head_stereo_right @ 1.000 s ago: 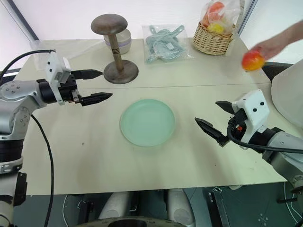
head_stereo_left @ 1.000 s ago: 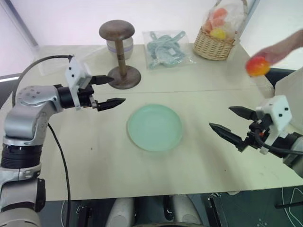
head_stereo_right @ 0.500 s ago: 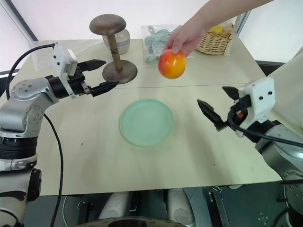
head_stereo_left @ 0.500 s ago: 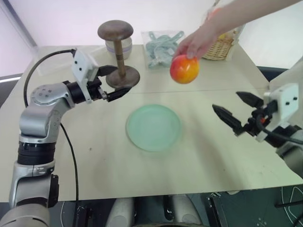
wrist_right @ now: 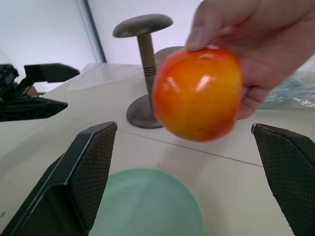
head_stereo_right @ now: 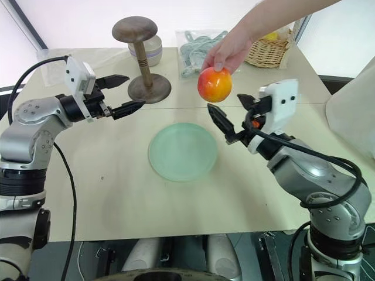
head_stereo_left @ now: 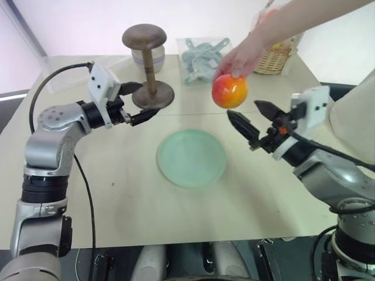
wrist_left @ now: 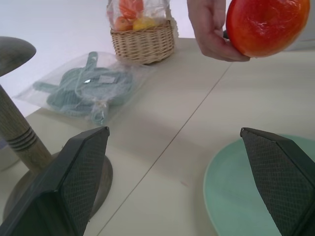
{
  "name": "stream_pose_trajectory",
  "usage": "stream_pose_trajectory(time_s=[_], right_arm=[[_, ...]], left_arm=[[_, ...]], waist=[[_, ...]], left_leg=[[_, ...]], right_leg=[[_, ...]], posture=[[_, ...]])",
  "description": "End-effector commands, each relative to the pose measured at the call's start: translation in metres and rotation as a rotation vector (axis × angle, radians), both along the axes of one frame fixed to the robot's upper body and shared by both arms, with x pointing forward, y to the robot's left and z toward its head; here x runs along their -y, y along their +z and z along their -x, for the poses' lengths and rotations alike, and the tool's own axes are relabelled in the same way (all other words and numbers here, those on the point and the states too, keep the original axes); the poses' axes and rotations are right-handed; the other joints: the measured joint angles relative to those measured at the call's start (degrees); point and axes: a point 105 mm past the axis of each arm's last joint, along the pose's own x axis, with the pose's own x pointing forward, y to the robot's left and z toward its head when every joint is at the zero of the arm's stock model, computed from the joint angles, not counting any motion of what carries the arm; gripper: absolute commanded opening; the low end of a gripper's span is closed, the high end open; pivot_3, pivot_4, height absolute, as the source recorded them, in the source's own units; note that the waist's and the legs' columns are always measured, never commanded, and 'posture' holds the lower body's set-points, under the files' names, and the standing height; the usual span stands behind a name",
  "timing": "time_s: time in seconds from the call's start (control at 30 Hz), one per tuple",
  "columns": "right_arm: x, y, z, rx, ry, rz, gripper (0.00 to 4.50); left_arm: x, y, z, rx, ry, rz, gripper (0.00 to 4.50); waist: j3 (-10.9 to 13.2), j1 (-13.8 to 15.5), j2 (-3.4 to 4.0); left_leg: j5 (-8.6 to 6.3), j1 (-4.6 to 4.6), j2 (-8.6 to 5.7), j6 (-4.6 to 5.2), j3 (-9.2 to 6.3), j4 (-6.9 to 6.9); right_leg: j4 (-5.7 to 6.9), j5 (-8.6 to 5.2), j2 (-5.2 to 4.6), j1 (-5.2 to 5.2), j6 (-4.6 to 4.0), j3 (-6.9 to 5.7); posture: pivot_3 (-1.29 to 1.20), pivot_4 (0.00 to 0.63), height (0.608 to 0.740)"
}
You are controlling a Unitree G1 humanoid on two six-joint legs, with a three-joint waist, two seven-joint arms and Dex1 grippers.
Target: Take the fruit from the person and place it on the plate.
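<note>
We saw the right pincer (head_stereo_right: 229, 116) spread wide, empty, just short of the glossy red-orange fruit (head_stereo_right: 214, 84) in the person's hand (head_stereo_right: 225, 51).

The person's bare hand (head_stereo_right: 227, 51) now holds the glossy red-orange fruit (head_stereo_right: 214, 84) over the table's middle. The right gripper (head_stereo_right: 227, 114) now sits to the right, wide open, just beside it.

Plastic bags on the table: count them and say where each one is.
2. One clear bag of teal items lies behind the plate; another wraps the fruits in the wicker basket. More may be hidden.
</note>
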Motion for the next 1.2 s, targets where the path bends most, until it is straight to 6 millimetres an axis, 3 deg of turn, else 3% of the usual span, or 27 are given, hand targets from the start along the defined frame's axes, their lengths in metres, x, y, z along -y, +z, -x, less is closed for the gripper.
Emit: stream_pose_trajectory(time_s=[0.03, 0.3, 0.5, 0.83, 1.2], right_arm=[[0.0, 0.008, -0.006, 0.036, -0.01, 0.011, 4.5], [0.021, 0.018, -0.03, 0.08, -0.075, 0.061, 4.5], [0.03, 0.023, -0.035, 0.098, -0.089, 0.067, 4.5], [0.009, 0.033, -0.036, 0.114, -0.02, 0.007, 4.5], [-0.012, 0.024, -0.039, 0.076, 0.027, -0.029, 4.5]], left_arm=[[0.0, 0.014, 0.009, 0.039, -0.045, -0.006, 4.47], [0.01, 0.009, 0.039, -0.055, -0.214, -0.05, 4.47], [0.009, 0.01, 0.045, -0.061, -0.221, -0.064, 4.47], [0.01, 0.013, 0.044, -0.055, -0.211, -0.063, 4.47], [0.009, 0.015, 0.039, -0.042, -0.197, -0.062, 4.47]], waist=[[0.0, -0.01, 0.0], [0.01, -0.05, 0.01], [0.01, 0.01, 0.02], [0.02, -0.09, 0.03], [0.02, -0.1, 0.03]], left_leg=[[0.0, 0.0, 0.0, 0.0, 0.0, -0.01], [0.0, -0.02, 0.0, 0.01, 0.0, -0.04], [-0.01, -0.02, 0.0, 0.01, 0.0, -0.07], [-0.01, -0.02, 0.01, 0.01, 0.0, -0.08], [-0.01, -0.04, 0.0, 0.01, 0.0, -0.08]], right_leg=[[0.0, 0.0, 0.0, 0.0, 0.0, 0.0], [-0.02, -0.01, 0.01, -0.02, -0.01, -0.01], [-0.02, -0.01, 0.01, -0.04, -0.01, -0.01], [-0.02, -0.01, 0.02, -0.06, -0.01, -0.01], [-0.02, -0.01, 0.01, -0.07, -0.01, -0.01]], posture=[[0.0, 0.15, 0.74], [0.0, 0.15, 0.74], [0.0, 0.15, 0.74], [0.0, 0.15, 0.74], [0.0, 0.15, 0.74]])
